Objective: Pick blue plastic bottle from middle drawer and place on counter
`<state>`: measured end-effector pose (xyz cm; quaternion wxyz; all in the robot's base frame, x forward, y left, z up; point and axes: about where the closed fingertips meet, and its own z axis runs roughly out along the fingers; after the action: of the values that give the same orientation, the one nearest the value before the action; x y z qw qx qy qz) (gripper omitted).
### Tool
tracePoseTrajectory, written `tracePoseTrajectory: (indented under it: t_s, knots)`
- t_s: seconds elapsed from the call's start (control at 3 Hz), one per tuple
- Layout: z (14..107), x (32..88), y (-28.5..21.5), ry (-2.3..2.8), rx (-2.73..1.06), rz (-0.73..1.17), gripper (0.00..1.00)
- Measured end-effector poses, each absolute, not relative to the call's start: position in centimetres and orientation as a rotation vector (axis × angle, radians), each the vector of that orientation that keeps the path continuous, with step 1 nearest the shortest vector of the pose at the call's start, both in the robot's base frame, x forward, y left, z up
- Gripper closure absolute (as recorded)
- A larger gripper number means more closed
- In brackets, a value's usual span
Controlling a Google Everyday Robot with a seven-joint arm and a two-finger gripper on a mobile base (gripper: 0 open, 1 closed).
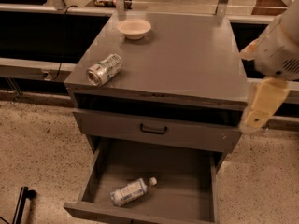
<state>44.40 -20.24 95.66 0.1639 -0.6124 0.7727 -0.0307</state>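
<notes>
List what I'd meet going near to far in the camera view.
The bottle in the open drawer → black handle → can → bowl, both on the counter. The tool hangs at far right, beside the counter's front corner.

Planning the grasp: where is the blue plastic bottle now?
In the camera view, the blue plastic bottle lies in the open middle drawer, front-left; the gripper hangs right of the counter, near its front corner.

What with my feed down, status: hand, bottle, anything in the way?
Hand beside counter's right edge. Bottle lying in open drawer, front left. Nothing over it; can and bowl up on counter.
</notes>
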Motion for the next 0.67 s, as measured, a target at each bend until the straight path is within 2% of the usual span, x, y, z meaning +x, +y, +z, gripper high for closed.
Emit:
tracePoseTrajectory:
  t_s: [0.33,0.67]
  knots:
    - [90.3,43.7,-15.8,2.034,-1.878,-0.055,0.00]
    - [87.7,43.8,-15.2,1.956,-1.959,-0.080,0.00]
